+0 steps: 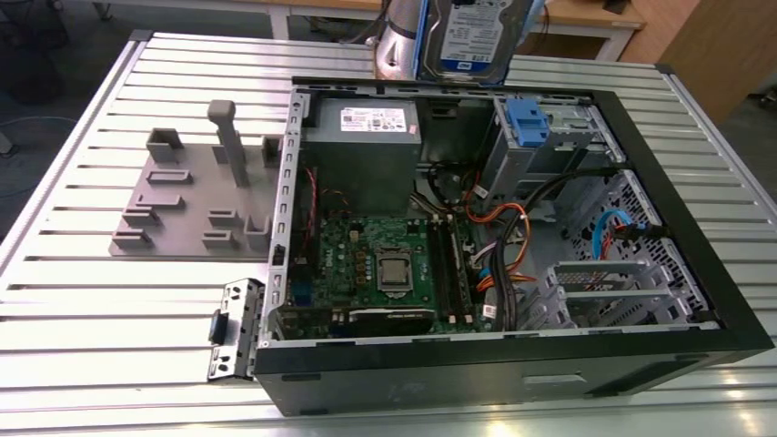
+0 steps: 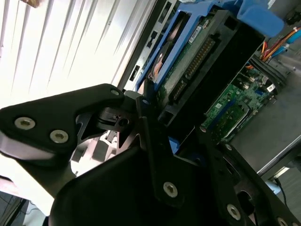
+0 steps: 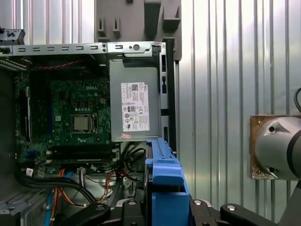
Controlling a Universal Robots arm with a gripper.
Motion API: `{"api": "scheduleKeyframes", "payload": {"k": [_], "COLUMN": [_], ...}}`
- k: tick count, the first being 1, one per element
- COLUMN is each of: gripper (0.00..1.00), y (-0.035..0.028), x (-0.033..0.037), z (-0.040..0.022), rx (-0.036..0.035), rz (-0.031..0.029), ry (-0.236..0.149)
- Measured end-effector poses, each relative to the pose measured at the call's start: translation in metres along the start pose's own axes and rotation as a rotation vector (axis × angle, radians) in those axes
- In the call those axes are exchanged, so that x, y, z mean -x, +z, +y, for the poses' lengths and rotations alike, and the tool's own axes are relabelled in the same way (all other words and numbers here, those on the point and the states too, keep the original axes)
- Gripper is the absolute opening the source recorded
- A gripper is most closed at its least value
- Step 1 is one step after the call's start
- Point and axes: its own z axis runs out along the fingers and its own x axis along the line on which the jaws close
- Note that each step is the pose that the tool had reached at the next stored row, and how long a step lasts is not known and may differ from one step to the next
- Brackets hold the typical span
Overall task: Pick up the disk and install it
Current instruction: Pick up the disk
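The disk, a silver drive with a white-and-blue label in a blue bracket, hangs upright above the far edge of the open computer case. In the second wrist view my gripper is shut on the disk, with a black finger pressed against its blue frame. The first wrist view looks down past the blue bracket and my gripper into the case. A drive cage with a small blue clip sits in the case's far corner on the exterior view's right, just below the disk.
Inside the case are a grey power supply box with a white sticker, a green motherboard and orange and black cables. A grey fixture with upright posts stands on the slatted table at the exterior view's left.
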Motion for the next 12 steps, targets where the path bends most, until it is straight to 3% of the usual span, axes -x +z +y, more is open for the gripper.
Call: {"api": "scheduleKeyframes", "payload": {"k": [12], "gripper": [0.36], "y": [0.0004], "x": [-0.0014], "z": [-0.0307], "rx": [0.0008], "rz": [0.0001], "ry": [0.0]}}
